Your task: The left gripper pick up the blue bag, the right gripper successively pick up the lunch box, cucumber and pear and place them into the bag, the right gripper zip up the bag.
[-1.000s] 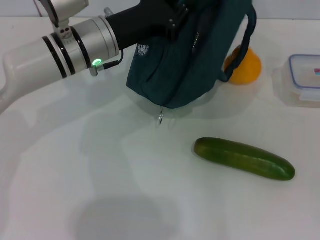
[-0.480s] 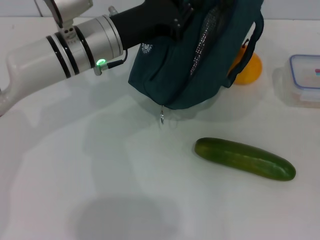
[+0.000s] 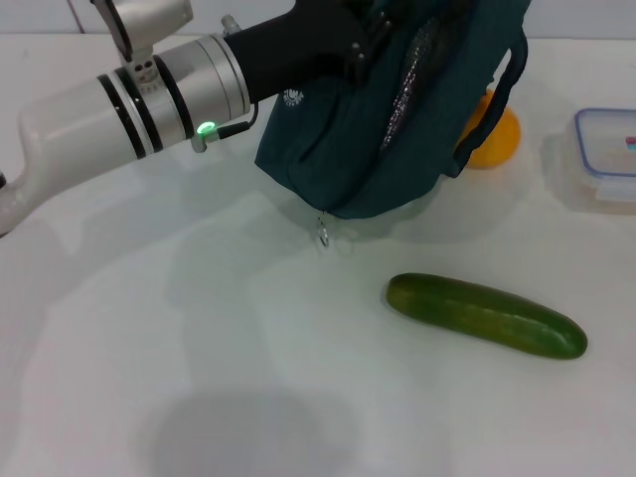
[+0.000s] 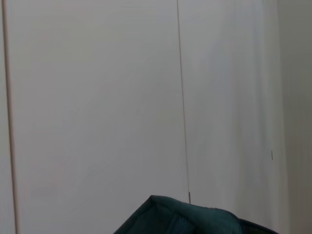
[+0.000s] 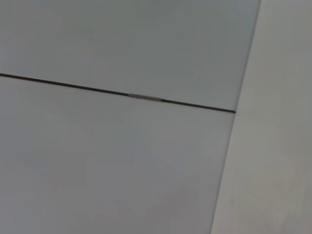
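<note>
Blue bag (image 3: 348,149) bears round white logo (image 3: 289,97); writing illegible.

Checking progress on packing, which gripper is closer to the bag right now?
Left. The left gripper is at the bag, gripping its upper edge and holding it up. The right gripper shows in no view, so it is farther off.

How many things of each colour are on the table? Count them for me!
Blue: 1, the blue bag, held up by the left gripper
Green: 1, the cucumber
Yellow-orange: 1, the pear
Clear: 1, the lunch box
Total: 4
</note>
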Available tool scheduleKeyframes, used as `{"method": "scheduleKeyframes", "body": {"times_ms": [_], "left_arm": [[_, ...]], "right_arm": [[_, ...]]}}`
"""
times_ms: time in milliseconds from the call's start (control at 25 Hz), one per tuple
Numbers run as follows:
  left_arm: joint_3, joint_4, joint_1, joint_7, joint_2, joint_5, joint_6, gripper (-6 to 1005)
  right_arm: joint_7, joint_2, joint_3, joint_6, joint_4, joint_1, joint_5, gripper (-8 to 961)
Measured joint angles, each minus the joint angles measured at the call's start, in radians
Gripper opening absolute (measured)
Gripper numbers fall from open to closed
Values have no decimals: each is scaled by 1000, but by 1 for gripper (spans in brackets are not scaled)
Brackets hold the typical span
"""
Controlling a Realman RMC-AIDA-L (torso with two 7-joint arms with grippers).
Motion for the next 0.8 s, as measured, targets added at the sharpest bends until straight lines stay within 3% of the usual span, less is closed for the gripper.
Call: {"method": "scheduleKeyframes", "body": {"times_ms": [400, 800], "left_arm": [[1, 0, 2, 27, 0, -19, -1, 45], [-2, 0, 2, 41, 0, -20, -2, 45]], "right_arm": [[44, -9, -25, 56, 2, 68, 0, 670], [44, -9, -16, 101, -2, 86, 5, 622]]}}
